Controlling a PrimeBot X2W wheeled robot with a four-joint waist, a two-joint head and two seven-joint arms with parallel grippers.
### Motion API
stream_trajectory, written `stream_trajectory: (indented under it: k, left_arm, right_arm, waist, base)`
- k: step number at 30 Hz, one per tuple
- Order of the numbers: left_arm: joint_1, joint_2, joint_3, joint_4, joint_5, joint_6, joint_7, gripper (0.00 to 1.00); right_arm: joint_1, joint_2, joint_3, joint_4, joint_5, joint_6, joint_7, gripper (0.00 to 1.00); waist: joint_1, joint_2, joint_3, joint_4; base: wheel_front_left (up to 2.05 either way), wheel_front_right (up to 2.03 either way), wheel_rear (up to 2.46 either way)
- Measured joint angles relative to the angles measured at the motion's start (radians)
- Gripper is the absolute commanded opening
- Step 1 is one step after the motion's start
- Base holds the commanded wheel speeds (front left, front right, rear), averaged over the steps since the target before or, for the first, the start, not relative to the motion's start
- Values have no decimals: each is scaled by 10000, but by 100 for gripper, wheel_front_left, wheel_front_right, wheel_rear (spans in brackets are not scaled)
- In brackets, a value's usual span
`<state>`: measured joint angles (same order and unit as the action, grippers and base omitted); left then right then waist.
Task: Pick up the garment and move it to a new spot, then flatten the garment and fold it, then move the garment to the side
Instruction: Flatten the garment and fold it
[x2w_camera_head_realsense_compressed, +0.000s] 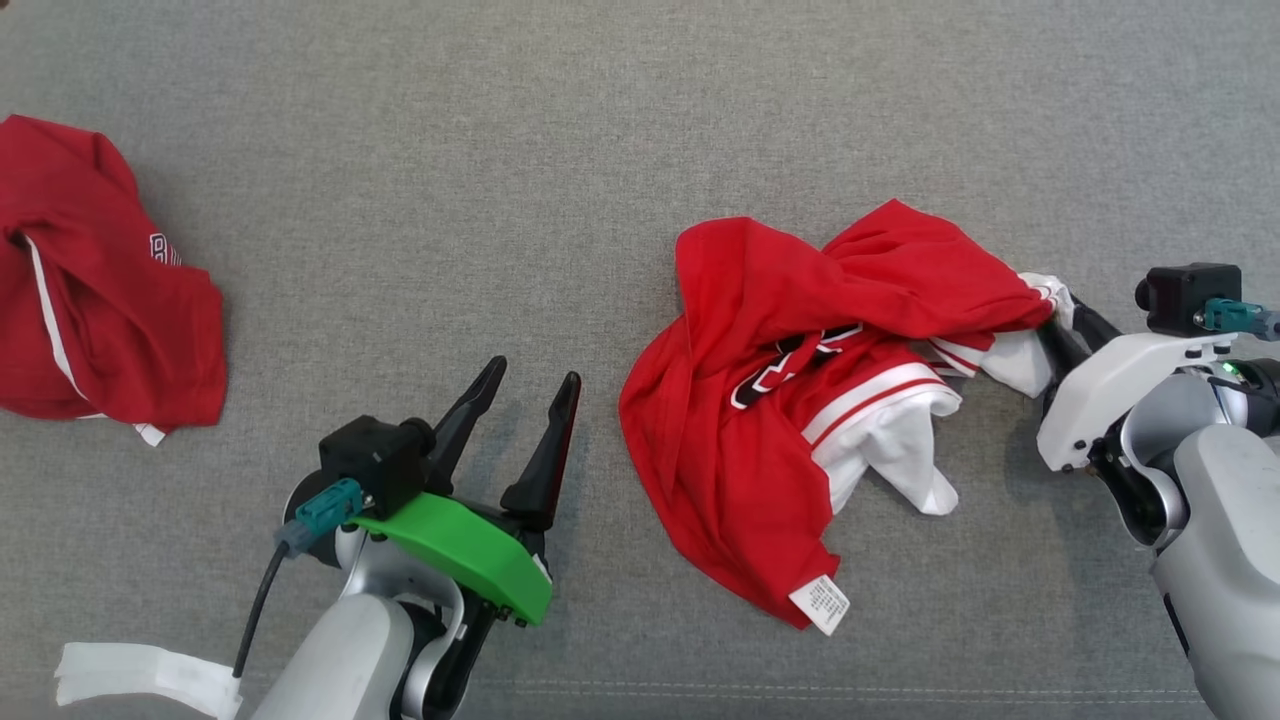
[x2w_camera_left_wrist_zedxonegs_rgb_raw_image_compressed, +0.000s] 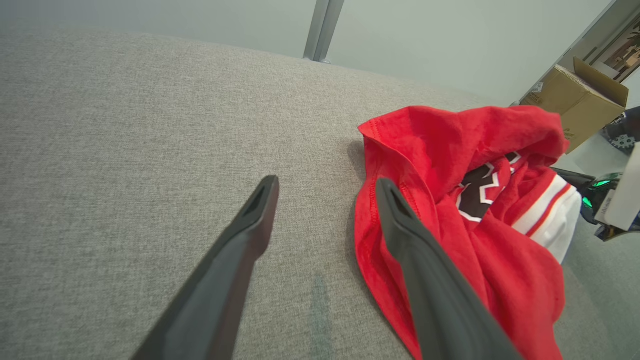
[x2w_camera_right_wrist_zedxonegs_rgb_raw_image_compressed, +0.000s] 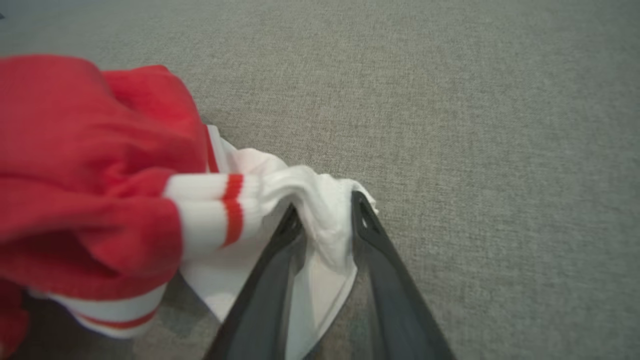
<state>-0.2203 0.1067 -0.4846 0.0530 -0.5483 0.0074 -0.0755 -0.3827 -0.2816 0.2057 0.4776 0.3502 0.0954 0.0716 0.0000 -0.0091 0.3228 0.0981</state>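
The right gripper (x2w_camera_right_wrist_zedxonegs_rgb_raw_image_compressed: 326, 210) has its two dark fingers drawn partway together on a bunched white sleeve (x2w_camera_right_wrist_zedxonegs_rgb_raw_image_compressed: 310, 185). The cloth is squeezed between the tips and touches both, and a flap of it hangs down between the fingers. That sleeve belongs to a crumpled red jersey (x2w_camera_head_realsense_compressed: 760, 330), which lies in a heap on the grey fabric surface (x2w_camera_head_realsense_compressed: 500, 150), right of centre as the robot's head looks down. The sleeve stretches out from the heap's right edge to the gripper. The jersey has white bands striped with red, a black emblem (x2w_camera_head_realsense_compressed: 790, 365) outlined in white and half hidden in the folds, and a white care label (x2w_camera_head_realsense_compressed: 820, 603) turned out at its near hem. The left gripper (x2w_camera_head_realsense_compressed: 533, 375) stands wide open with nothing in it, just left of the jersey and apart from its red edge. Well away on the far left lies a second red garment (x2w_camera_head_realsense_compressed: 100, 300), also rumpled, and a white strip (x2w_camera_head_realsense_compressed: 140, 675) sits at the near left edge by the left arm. Beyond the surface stands a cardboard box (x2w_camera_left_wrist_zedxonegs_rgb_raw_image_compressed: 575, 105).
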Motion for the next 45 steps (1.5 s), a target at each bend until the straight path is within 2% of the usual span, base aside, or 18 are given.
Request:
stream_trajectory:
  k: [7, 14, 20, 23, 27, 33, 38, 45]
  left_arm:
    - [4, 0, -38, 58, -4, -77, 12, 100]
    - [6, -33, -61, 309, -33, -88, 6, 100]
    - [58, -165, -90, 443, -194, -90, -4, 100]
    - [146, -240, -330, 451, -466, -267, 6, 100]
    - [402, -255, -748, 523, -558, -355, 387, 100]
    - [473, -253, -959, 522, -564, -445, 581, 100]
    - [484, -265, -1267, 675, -635, -556, 863, 100]
    - [499, -280, -1636, 872, -629, -658, 1246, 100]
  right_arm:
    - [-106, 84, 0, -6, -67, 12, -938, 0]
    - [-945, 217, 54, -692, -73, 102, -1931, 0]
    - [-1871, 673, 575, -1427, -81, 188, -2416, 0]
    - [-2186, 1018, 738, -1685, -54, 190, -2592, 0]
    - [-2430, 671, 510, -1632, -184, 174, -2558, 0]
    - [-2267, -56, -527, -1423, -184, -454, -2560, 0]
    - [-1326, -546, -1139, -878, -146, -807, -2558, 0]
    - [-149, -606, -1344, -280, 198, -884, -2332, 0]
  waist:
    - [0, 0, -267, -106]
    - [0, 0, -660, -136]
    - [0, 0, -1053, -8]
    - [0, 0, -1243, 76]
    - [0, 0, -1434, 136]
    - [0, 0, -1327, 0]
    - [0, 0, -1263, -172]
    - [0, 0, -1202, -381]
  base:
    - [0, 0, 0]
    - [0, 0, 0]
    - [0, 0, 0]
    - [0, 0, 0]
    - [0, 0, 0]
    - [0, 0, 0]
    - [0, 0, 0]
    - [0, 0, 0]
